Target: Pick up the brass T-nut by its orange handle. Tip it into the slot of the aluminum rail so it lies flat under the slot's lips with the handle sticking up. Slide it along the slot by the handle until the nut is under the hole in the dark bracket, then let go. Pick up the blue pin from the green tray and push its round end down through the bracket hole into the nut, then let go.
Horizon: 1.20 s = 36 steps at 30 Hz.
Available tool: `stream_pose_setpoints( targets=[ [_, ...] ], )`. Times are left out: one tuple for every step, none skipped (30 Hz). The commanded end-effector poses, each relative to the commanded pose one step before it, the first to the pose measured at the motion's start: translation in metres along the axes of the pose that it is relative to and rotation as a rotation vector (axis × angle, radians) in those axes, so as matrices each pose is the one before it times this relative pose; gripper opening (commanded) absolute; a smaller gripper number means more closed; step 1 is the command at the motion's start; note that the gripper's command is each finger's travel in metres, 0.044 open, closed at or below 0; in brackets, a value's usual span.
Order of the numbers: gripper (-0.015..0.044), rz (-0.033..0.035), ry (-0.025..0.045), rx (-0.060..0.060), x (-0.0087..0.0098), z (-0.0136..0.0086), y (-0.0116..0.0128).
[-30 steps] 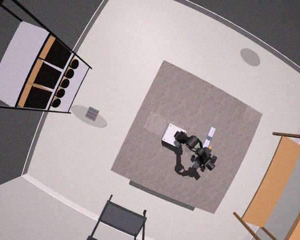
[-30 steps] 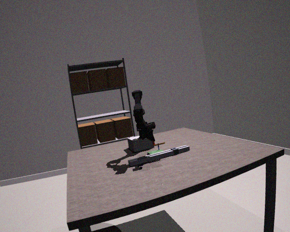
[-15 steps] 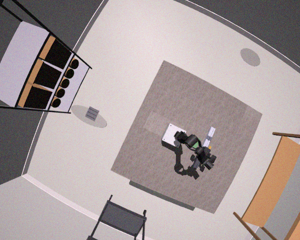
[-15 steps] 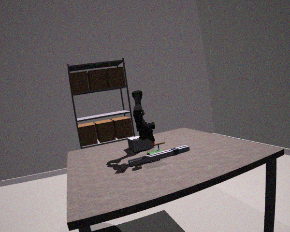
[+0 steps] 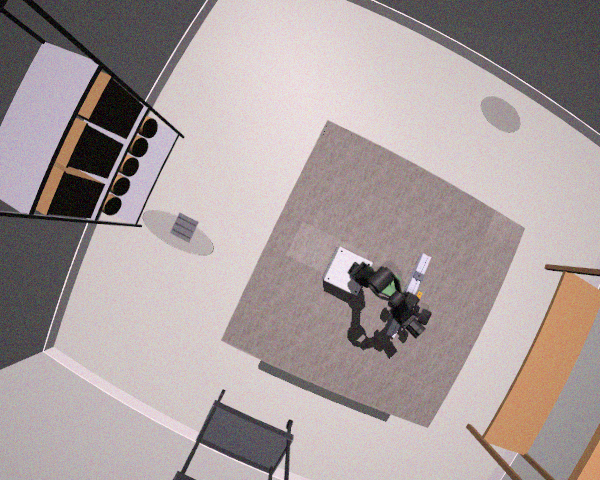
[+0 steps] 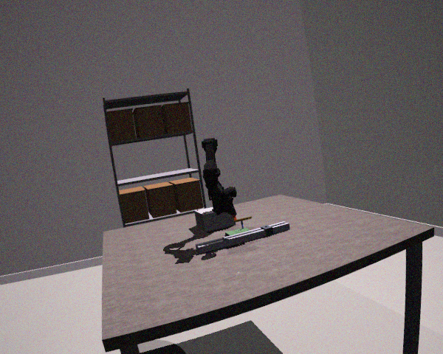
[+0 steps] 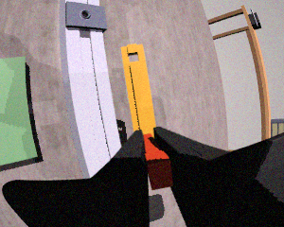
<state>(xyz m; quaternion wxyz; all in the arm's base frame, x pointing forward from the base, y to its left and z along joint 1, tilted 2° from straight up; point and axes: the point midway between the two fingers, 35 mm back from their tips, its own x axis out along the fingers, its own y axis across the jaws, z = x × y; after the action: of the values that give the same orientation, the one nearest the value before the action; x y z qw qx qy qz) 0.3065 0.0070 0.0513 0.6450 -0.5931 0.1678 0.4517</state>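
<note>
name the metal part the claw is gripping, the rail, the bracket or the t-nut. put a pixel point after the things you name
The brass T-nut (image 5: 419,295) (image 6: 246,218) (image 7: 142,90), the yellow strip with a square hole, held by its orange handle (image 7: 156,152). The dark bracket (image 5: 418,275) (image 6: 266,229) (image 7: 97,20) sits ungripped on the pale rail (image 5: 423,261) (image 6: 238,240) (image 7: 80,76).

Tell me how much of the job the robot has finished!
The pick-up looks done: the gripper grips the orange handle of the brass T-nut. Tipping it in is still to do, since the nut is outside the rail. After that come sliding it under the dark bracket and pushing in the pin.
</note>
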Motion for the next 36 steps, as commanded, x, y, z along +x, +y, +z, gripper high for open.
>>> stream_pose_setpoints(
  targets=[
    [-0.015, -0.02083, -0.00123, -0.011, -0.00159, 0.00065, -0.00113],
    [-0.015, -0.0031, 0.00012, -0.0013, -0.00016, 0.00012, 0.00027],
    [-0.015, -0.0031, 0.00012, -0.0013, -0.00016, 0.00012, 0.00027],
    [-0.015, -0.0031, 0.00012, -0.0013, -0.00016, 0.00012, 0.00027],
    [-0.015, -0.00309, 0.00013, -0.0013, -0.00017, 0.00012, 0.00027],
    [-0.015, -0.00309, 0.00013, -0.0013, -0.00017, 0.00012, 0.00027],
    [-0.015, -0.00309, 0.00013, -0.0013, -0.00017, 0.00013, 0.00027],
    [-0.015, -0.00309, 0.00013, -0.0013, -0.00017, 0.00013, 0.00027],
    [-0.015, -0.00308, 0.00014, -0.0013, -0.00017, 0.00013, 0.00027],
    [-0.015, -0.00308, 0.00014, -0.0014, -0.00017, 0.00013, 0.00027],
    [-0.015, -0.00308, 0.00014, -0.0014, -0.00018, 0.00013, 0.00027],
    [-0.015, -0.00308, 0.00014, -0.0014, -0.00018, 0.00014, 0.00027],
    [-0.015, -0.00307, 0.00015, -0.0014, -0.00018, 0.00014, 0.00027],
    [-0.015, -0.00307, 0.00015, -0.0014, -0.00018, 0.00014, 0.00027],
    [-0.015, -0.00307, 0.00015, -0.0014, -0.00018, 0.00014, 0.00027],
    [-0.015, -0.00307, 0.00015, -0.0014, -0.00019, 0.00014, 0.00027],
    [-0.015, -0.00306, 0.00015, -0.0014, -0.00019, 0.00014, 0.00027],
    [-0.015, -0.00306, 0.00016, -0.0014, -0.00019, 0.00015, 0.00027],
    [-0.015, -0.00306, 0.00016, -0.0014, -0.00019, 0.00015, 0.00027],
    [-0.015, -0.00305, 0.00016, -0.0014, -0.00019, 0.00015, 0.00027],
    [-0.015, -0.00254, 0.00014, -0.0012, -0.00016, 0.00013, 0.00023],
    [-0.015, -0.00152, 0.00008, -0.0007, -0.0001, 0.00008, 0.00014],
    [-0.015, -0.00051, 0.00003, -0.0002, -0.00003, 0.00003, 0.00005],
    [-0.015, 0.0, -0.0001, 0.0, 0.0002, -0.00008, 0.00016],
    [-0.015, 0.0, -0.00031, 0.0, 0.00061, -0.00023, 0.00048],
    [-0.015, -0.00001, -0.00052, 0.0, 0.00101, -0.00038, 0.0008],
    [-0.015, -0.00001, -0.00064, 0.0, 0.00123, -0.00046, 0.00099],
    [-0.015, -0.00001, -0.00064, 0.0, 0.00122, -0.00045, 0.001],
    [-0.015, -0.00001, -0.00064, 0.0, 0.00121, -0.00044, 0.00101],
    [-0.015, 0.0, -0.00064, 0.0, 0.0012, -0.00043, 0.00102],
    [-0.015, 0.0, -0.00065, 0.0, 0.00119, -0.00042, 0.00103],
    [-0.015, 0.0, -0.00065, 0.0, 0.00118, -0.00041, 0.00104],
    [-0.015, 0.0, -0.00065, 0.0, 0.00117, -0.0004, 0.00105],
    [-0.015, 0.00001, -0.00068, -0.0001, 0.0012, -0.00041, 0.0011],
    [-0.015, 0.00001, -0.00068, -0.0001, 0.00119, -0.0004, 0.00111],
    [-0.015, 0.00001, -0.00068, -0.0001, 0.00118, -0.00039, 0.00112]
  ],
)
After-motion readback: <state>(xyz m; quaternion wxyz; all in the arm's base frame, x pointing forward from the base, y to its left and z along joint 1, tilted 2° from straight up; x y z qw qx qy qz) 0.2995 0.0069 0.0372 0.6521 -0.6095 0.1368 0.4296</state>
